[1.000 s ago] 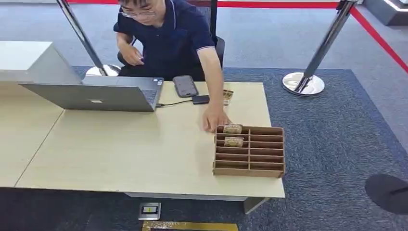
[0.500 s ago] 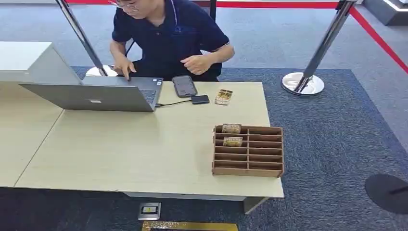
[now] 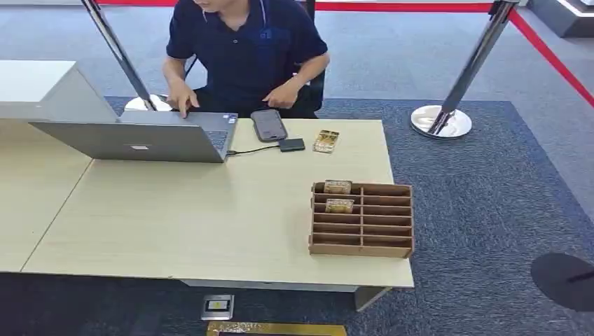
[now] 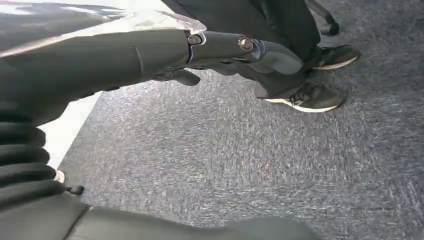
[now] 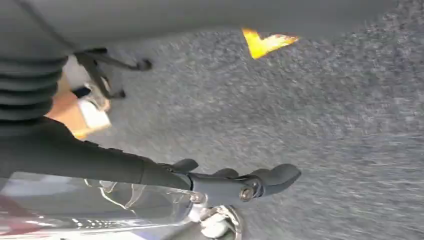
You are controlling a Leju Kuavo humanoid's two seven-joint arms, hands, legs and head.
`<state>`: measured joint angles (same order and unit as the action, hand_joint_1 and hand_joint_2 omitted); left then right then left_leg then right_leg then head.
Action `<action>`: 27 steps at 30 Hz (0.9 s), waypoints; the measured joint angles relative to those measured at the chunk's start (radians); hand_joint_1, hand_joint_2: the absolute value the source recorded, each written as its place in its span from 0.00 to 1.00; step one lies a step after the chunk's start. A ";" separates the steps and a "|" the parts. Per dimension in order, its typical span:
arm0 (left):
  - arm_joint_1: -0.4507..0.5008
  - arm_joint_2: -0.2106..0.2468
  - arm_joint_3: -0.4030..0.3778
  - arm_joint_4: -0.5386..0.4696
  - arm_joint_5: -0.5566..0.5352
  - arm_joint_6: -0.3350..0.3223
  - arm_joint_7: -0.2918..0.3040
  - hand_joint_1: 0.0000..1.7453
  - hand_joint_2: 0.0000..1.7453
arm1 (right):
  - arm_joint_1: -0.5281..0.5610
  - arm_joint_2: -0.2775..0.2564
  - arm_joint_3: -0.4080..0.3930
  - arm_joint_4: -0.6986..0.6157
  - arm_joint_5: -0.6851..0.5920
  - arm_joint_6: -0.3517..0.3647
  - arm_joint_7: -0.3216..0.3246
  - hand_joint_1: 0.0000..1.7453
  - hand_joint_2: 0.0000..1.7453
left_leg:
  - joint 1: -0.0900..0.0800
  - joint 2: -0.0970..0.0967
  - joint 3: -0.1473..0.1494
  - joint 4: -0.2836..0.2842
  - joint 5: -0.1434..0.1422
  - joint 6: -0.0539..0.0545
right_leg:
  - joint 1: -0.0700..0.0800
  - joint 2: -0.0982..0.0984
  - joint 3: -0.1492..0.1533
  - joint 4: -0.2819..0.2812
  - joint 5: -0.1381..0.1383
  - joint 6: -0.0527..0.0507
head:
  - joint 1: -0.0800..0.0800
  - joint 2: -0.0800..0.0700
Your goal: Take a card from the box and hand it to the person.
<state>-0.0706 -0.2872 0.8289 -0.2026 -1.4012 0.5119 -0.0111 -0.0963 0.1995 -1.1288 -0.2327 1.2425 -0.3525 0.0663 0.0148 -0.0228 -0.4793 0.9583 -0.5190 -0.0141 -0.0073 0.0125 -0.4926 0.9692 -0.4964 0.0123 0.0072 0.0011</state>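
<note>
Head view: light wood desk (image 3: 175, 217) fills the left and centre of the frame. Brown divided box (image 3: 362, 219) sits at the desk's lower right, near the right edge. Two cards stand in the box's left column: one card (image 3: 337, 187) in the topmost slot, a second card (image 3: 339, 206) two slots below it. Other slots look bare.

Third, gold-patterned card (image 3: 326, 141) lies flat on the desk above the box, well apart from it, just right of a small dark adapter (image 3: 292, 145). Dark phone (image 3: 269, 125) lies left of that, near the desk's top edge. Grey laptop (image 3: 150, 135) open at upper left, lid back toward the camera, w/ a cable running to the adapter.

Person in dark blue polo (image 3: 246, 49) sits behind the desk at top centre, one hand on the laptop, the other near the phone.

Left robot hand (image 4: 235, 50), left wrist view: hangs over grey carpet, fingers apart, grasping nothing. Right robot hand (image 5: 235, 182), right wrist view: also over carpet, fingers loosely extended, nothing in it.
</note>
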 joint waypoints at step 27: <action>0.082 0.117 -0.300 -0.047 0.571 -0.206 0.001 0.00 1.00 | 0.088 -0.081 0.455 -0.030 -0.493 0.148 -0.034 0.00 1.00 | 0.000 0.000 0.000 0.000 0.000 0.000 | 0.000 0.000 -0.001 0.000 0.000 0.000 | 0.000 0.000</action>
